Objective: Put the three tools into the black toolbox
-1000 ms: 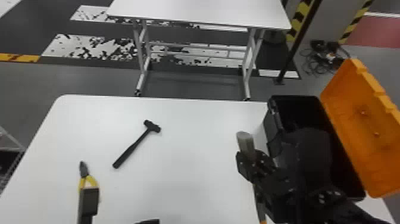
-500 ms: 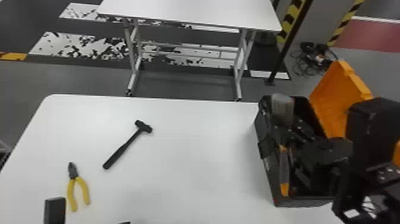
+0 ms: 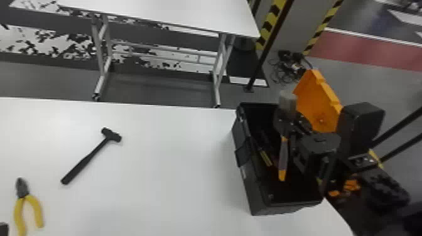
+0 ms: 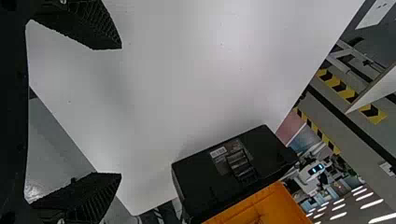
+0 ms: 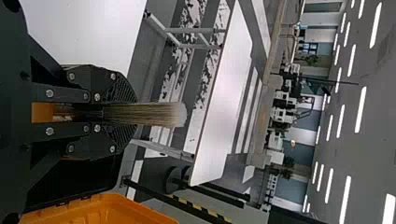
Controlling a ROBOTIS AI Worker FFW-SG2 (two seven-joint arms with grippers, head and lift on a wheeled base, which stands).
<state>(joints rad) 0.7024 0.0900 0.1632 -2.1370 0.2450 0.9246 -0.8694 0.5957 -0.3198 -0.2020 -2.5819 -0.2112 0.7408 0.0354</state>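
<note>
Head view: the right gripper [image 3: 285,120] is clamped on the brush [image 3: 283,157] over the open toolbox [image 3: 248,182], bristles up and handle hanging down. Whether the handle touches the toolbox I cannot tell. The orange lid [image 3: 317,106] stands open on the far right side. Inside lies something dark and yellow-striped [image 3: 265,158], too unclear to name. On the white bench [image 3: 157,163], well apart from the toolbox, the hammer [image 3: 86,158] lies slantwise, head away from the robot. The pliers [image 3: 28,204] lie left of it and nearer the robot, yellow handles spread. A tip of the left gripper [image 3: 3,230] shows at the lower left corner, near them. Another table [image 3: 175,15] stands beyond.

Left wrist view: the left gripper [image 4: 121,111] has its fingers apart, with the toolbox on the bench farther off.

Right wrist view: the fingers pinch the brush, bristles projecting past their tips.
</note>
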